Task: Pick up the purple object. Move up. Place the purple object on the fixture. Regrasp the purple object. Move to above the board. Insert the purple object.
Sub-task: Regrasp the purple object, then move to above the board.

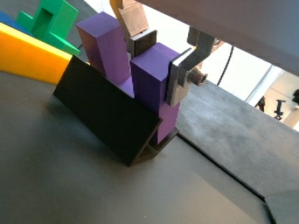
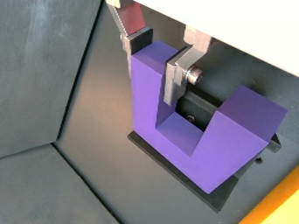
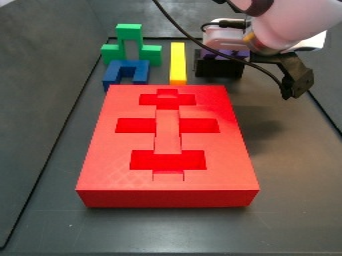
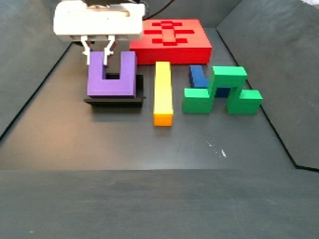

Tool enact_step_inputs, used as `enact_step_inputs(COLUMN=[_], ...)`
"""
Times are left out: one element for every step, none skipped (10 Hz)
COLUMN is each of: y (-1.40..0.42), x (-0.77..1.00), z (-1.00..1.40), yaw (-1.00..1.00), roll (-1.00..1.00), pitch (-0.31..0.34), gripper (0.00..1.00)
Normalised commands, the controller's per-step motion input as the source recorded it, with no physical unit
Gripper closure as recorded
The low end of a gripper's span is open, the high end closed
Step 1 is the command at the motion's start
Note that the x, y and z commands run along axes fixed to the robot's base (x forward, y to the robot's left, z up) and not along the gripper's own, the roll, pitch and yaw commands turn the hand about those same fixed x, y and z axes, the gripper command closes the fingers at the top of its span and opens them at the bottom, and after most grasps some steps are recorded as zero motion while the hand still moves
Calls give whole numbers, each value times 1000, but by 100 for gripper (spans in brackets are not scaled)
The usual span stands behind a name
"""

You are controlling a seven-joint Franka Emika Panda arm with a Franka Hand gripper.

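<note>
Landmark: the fixture (image 4: 115,99), all places below given from it.
Purple object (image 4: 110,77): I read it as standing on the fixture, prongs up, base down; both wrist views show its base seated on the black block.
Gripper (image 4: 99,49): directly above the fixture, over one prong of the purple object.
Fingers: in a wrist view the silver fingers (image 2: 177,77) straddle one prong, one plate flat against its face, the other plate on the far side with a slim gap showing there. I can't tell whether they are clamped or just off it.
Step in hand: my judgement, the place-on-fixture / regrasp stage. The block is already down on the fixture, so I take this as either release or the fresh grip on the prong.
Board (image 4: 174,37): beyond the fixture in that side view, well apart from it; cut-outs show nothing purple in them.
Bystanders: yellow bar (image 4: 162,91) just beside the fixture, blue block (image 4: 197,77) and green block (image 4: 228,91) further out past the bar.
Next move, as I see it: confirm a firm pinch on the prong, lift straight up so the base clears the fixture, then carry toward the board.
Watch: a tilt of the block on lift-off; the yellow bar close by on the travel side.
</note>
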Motion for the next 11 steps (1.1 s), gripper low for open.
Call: enact_step_inputs(y=[0,0,0,0,14,32,34,26,21,22,3], x=[0,0,0,0,9,-6,-19,-10,-4,-5,0], z=[0,0,0,1400,1400,1400,1400,1400,1400,1400,809], yaw=[0,0,0,0,-18,-20,-29,-34,-40,-28,-21], roll=[0,0,0,0,16,-44,-14,-7,-6,-11,-16], pitch=[0,0,0,0,-33,-40,-29,-7,23,38,57], gripper=[100,100,100,100,100,100,100,100,100,100,100])
